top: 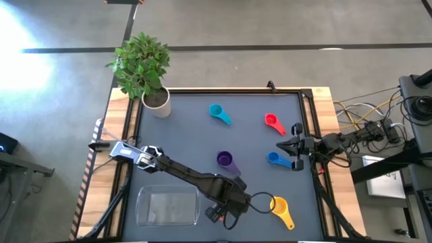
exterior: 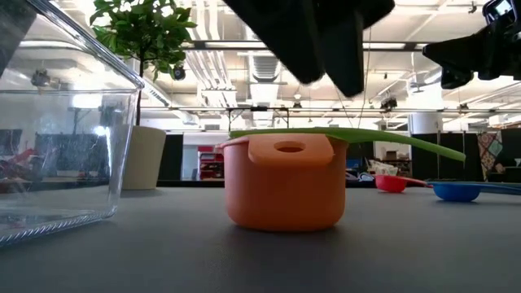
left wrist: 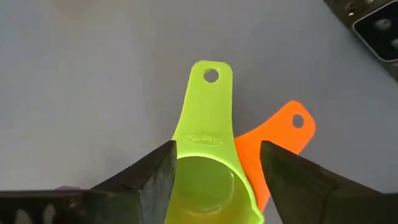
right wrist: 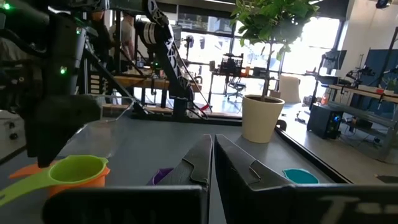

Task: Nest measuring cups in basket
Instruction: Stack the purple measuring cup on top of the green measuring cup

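The green cup [left wrist: 202, 177] sits nested in the orange cup [exterior: 285, 191], which stands on the table; the green handle [exterior: 391, 140] sticks out past it. My left gripper [left wrist: 217, 152] hovers open just above the pair, one finger on each side of the green bowl, and hides them in the high view. The clear basket [top: 167, 206] lies left of it, the yellow cup [top: 280, 209] right of it. The purple [top: 225, 160], light blue [top: 217, 113], red [top: 273, 123] and dark blue [top: 277, 159] cups lie farther off. My right gripper [top: 285, 144] is shut between the red and dark blue cups.
A white plant pot [top: 156, 102] with a leafy plant stands at the table's far left corner. The basket's wall [exterior: 114, 155] rises close to the orange cup on the near side of the table. Cables and gear lie beyond the table's right edge.
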Tool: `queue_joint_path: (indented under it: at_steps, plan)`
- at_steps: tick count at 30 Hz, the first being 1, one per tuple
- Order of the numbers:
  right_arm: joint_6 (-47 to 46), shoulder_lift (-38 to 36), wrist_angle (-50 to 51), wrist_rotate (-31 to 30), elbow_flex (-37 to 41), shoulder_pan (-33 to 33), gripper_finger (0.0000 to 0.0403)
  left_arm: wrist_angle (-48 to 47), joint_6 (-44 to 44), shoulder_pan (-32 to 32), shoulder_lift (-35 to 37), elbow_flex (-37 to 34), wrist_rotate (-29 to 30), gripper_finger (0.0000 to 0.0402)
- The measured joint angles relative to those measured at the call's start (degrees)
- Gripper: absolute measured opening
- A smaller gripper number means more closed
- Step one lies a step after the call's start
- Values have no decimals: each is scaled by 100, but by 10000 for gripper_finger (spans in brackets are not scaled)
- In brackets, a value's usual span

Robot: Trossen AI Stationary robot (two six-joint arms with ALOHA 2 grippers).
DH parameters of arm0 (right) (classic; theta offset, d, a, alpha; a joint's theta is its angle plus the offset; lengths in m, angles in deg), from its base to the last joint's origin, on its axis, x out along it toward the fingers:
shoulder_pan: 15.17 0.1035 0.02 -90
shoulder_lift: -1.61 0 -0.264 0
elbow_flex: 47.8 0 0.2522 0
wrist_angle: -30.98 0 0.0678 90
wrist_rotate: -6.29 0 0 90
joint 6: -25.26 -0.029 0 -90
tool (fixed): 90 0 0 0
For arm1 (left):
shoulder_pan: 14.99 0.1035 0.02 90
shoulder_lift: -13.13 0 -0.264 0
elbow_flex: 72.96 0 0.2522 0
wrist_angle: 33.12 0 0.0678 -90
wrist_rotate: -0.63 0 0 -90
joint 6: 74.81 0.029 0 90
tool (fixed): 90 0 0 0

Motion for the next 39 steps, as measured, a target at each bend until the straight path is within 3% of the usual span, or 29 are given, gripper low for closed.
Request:
queue_joint_path:
  at_steps: [4,7,10,16,23,29,35,39]
  plan:
    - [-1,0,1,0,1,0,9,35,-166,53,369,-205,76,189]
    - [-2,0,2,0,0,1,9,351,-369,123,917,-831,201,180]
    - [-2,0,2,-1,0,0,9,1321,-532,152,1770,-2089,460,174]
    - [0,2,2,0,0,2,9,4215,-1110,179,3704,-4998,695,173]
    - [-2,2,-3,2,0,0,9,6485,-1273,189,5251,-7191,1319,173]
    - [67,0,-335,-39,0,1,9,7926,-1147,454,5960,-8415,1438,173]
    - [-364,0,-679,-37,0,2,9,9489,-1101,964,6206,-9231,1339,173]
    - [-476,4,-753,-44,0,0,9,9688,-1199,1220,6207,-9403,1108,173]
